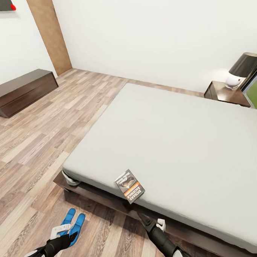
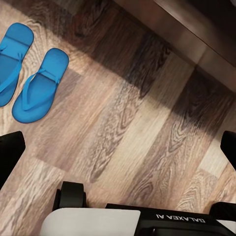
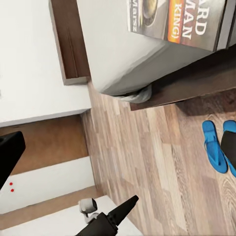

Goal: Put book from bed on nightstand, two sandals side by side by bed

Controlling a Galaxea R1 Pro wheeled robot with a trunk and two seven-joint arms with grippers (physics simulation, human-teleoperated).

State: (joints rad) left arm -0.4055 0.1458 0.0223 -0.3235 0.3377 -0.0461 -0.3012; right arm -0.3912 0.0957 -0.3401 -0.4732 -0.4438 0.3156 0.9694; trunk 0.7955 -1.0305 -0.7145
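Starting at the left of the head view, a long low cabinet (image 1: 23, 91) sits against the wall, well apart from the bed and too wide to be the nightstand the task means. Nearer the robot, the two sandals (image 1: 71, 220) lie on the wood floor (image 1: 33, 153) close together and roughly parallel, just off the corner of the bed (image 1: 172, 146); that part of the task looks done, which would explain why the left gripper (image 1: 63, 230) hangs above them with nothing in it. In the left wrist view its dark fingertips (image 2: 10, 155) stand far apart at the two edges of the picture, so the jaws are spread wide and empty, with the sandals off to one side over the planks. Further right, the book (image 1: 129, 186) lies flat on the pale mattress right at the near edge, slightly overhanging, an easy reach from the floor side. The right gripper (image 1: 150, 220) is raised just below and beside that edge, apparently lining up for the book; its fingers (image 3: 9, 152) also sit wide apart and hold nothing. At the far right, the nightstand (image 1: 224, 93) carries a lamp (image 1: 241, 69) beside the head of the bed, well apart from the book, so the carry will likely need the base to move.
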